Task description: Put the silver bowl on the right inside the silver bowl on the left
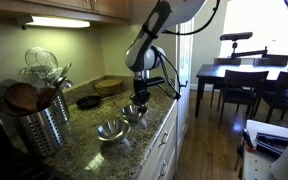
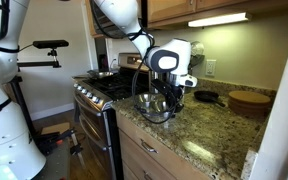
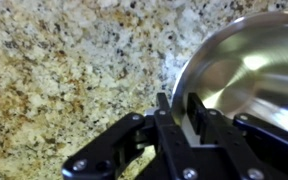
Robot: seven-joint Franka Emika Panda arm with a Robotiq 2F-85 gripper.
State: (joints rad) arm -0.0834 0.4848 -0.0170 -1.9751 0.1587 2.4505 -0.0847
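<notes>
the gripper (image 3: 180,108) sits at the edge of the silver bowl (image 3: 246,68) about to be grasped, its two dark fingers (image 3: 198,110) drawn close together with the bowl's thin rim running between them, one finger inside the bowl and one outside; the gap is narrow and the jaws are still closing around the rim, not yet pinching it; in the wrist view the bowl fills the upper right corner, its polished inside catching bright light, and speckled granite countertop (image 3: 64,70) covers everything else; in an exterior view the gripper (image 1: 138,100) hangs straight down from the arm (image 1: 149,40) over the silver bowl (image 1: 134,113) about to be grasped, which is low at the counter, though whether it rests on the stone or is just clear of it cannot be told; the second silver bowl (image 1: 111,130) stands upright on the counter just beside it, nearer the camera and close to the counter's front edge; the two bowls look nearly touching; a metal utensil holder (image 1: 39,125) full of wooden spoons and a whisk stands further along the counter, well apart from the bowls; a black pan (image 1: 88,101) and a round wooden dish (image 1: 111,85) lie toward the wall behind the gripper; in an exterior view a stove (image 2: 102,92) adjoins the counter just past the bowls.
</notes>
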